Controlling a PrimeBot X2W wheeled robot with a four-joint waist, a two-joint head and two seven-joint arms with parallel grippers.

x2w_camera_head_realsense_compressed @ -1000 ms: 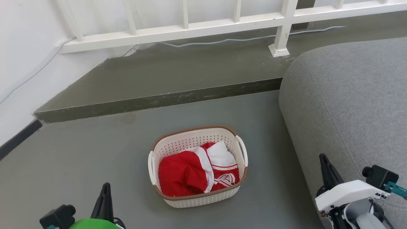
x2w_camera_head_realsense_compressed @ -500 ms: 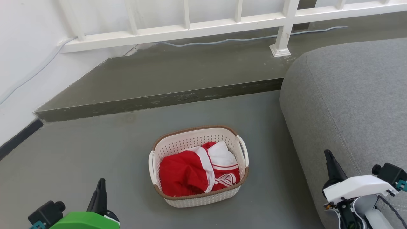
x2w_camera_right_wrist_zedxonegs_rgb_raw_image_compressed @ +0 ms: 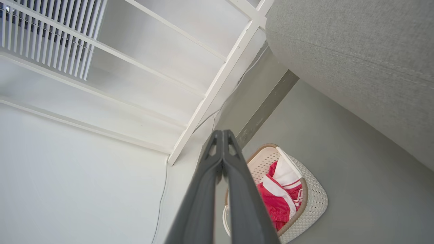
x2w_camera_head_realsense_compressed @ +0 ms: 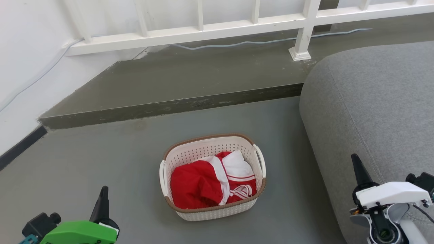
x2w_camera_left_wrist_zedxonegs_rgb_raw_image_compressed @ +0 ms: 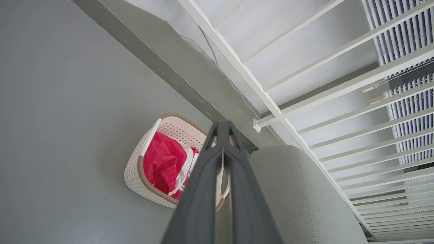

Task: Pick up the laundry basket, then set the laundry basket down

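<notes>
**Basket on the floor, both pincers away from it**

I see the laundry basket (x2w_camera_head_realsense_compressed: pixel 217 211) standing on the floor (x2w_camera_head_realsense_compressed: pixel 101 152) beside the grey sofa (x2w_camera_head_realsense_compressed: pixel 373 101), with red-and-white clothing (x2w_camera_head_realsense_compressed: pixel 196 184) inside. My left pincer (x2w_camera_head_realsense_compressed: pixel 102 194) and right pincer (x2w_camera_head_realsense_compressed: pixel 356 162) flank it, well apart from it, each with its fingers pressed together.

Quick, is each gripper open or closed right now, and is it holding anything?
Left gripper: closed, holding nothing.
Right gripper: closed, holding nothing.
</notes>
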